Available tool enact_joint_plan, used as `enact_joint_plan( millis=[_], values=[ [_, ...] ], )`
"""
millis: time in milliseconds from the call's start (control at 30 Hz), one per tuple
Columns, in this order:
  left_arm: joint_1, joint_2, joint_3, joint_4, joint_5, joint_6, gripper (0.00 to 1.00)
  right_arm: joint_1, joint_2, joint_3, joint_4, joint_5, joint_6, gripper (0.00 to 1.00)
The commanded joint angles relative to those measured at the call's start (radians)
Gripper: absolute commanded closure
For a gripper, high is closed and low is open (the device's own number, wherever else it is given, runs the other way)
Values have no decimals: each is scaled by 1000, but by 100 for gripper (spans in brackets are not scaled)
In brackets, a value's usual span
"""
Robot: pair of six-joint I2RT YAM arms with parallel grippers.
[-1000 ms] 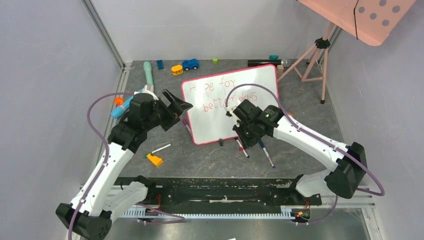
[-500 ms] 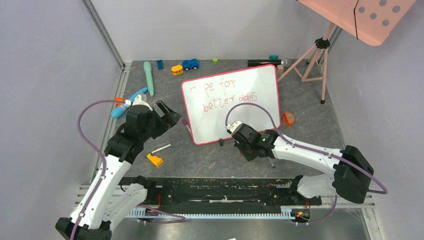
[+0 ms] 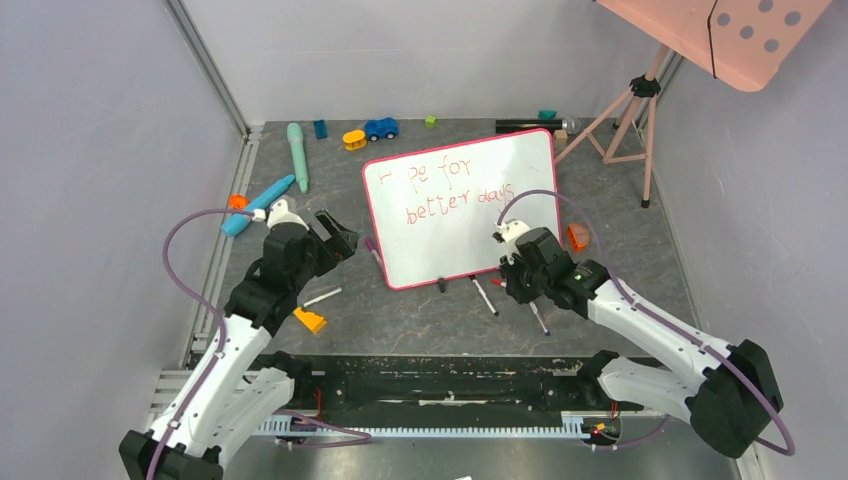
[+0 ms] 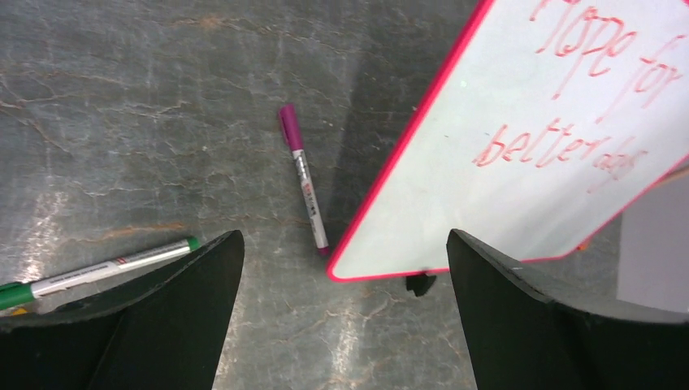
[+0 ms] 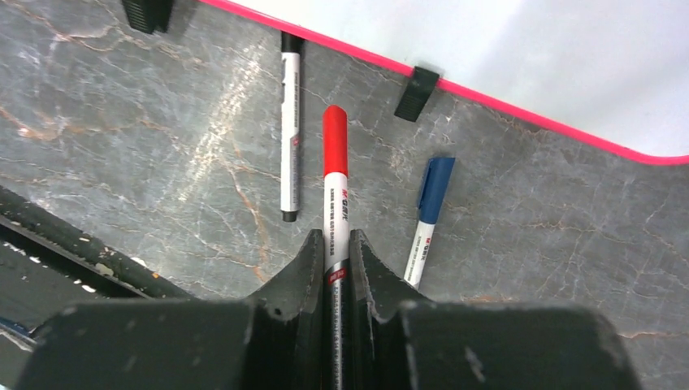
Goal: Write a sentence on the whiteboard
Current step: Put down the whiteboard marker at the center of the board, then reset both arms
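Whiteboard (image 3: 470, 215) stands mid-tabletop (image 3: 420, 320), sentence (image 3: 455, 190) apparently finished; right jaws clench the red marker (image 5: 335, 162) low off its near edge, left jaws released; recommend laying it flat, clear of the board's foot (image 5: 416, 91).

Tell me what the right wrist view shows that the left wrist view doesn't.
Only right wrist: the right gripper shut on a red marker, a black marker and a blue marker lying nearby. Only left wrist: the open left gripper, a purple marker, a green marker, the sentence in red. Both: the whiteboard, pink-edged, and the grey table.
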Motion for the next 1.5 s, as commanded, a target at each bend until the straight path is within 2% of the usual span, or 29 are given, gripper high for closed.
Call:
enact_joint_plan(
  millis=[0, 133, 233, 333, 433, 533, 600, 800, 967, 1267, 1367, 1467],
  values=[
    [3, 22, -30, 119, -113, 93, 0, -35, 27, -36, 121, -98, -40, 100],
    [4, 68, -44, 142, -129, 123, 0, -40, 36, -82, 219, -109, -22, 98],
    [4, 84, -52, 152, -130, 141, 0, -43, 35, -123, 271, -113, -12, 83],
    [4, 72, -75, 168, -147, 186, 0, -50, 36, -144, 273, -64, -7, 59],
    [3, 54, -105, 196, -161, 220, 0, -85, 41, -142, 251, -39, -6, 54],
    [6, 71, -125, 220, -168, 228, 0, -116, 28, -128, 222, 24, -6, 37],
    [6, 95, -131, 235, -167, 231, 0, -131, -15, -122, 218, 39, -17, 30],
    [11, 112, -186, 352, -189, 308, 0, -176, -174, -144, 248, 125, -21, 26],
    [29, 121, -241, 427, -252, 362, 0, -272, -223, -187, 294, 244, 18, 26],
    [184, 128, -331, 594, -225, 458, 0, -454, -289, -269, 378, 529, 52, 28],
    [184, 175, -330, 679, -225, 547, 0, -487, -304, -346, 510, 610, 41, 28],
    [184, 236, -373, 825, -245, 619, 0, -502, -316, -504, 799, 607, -14, 24]
  ],
)
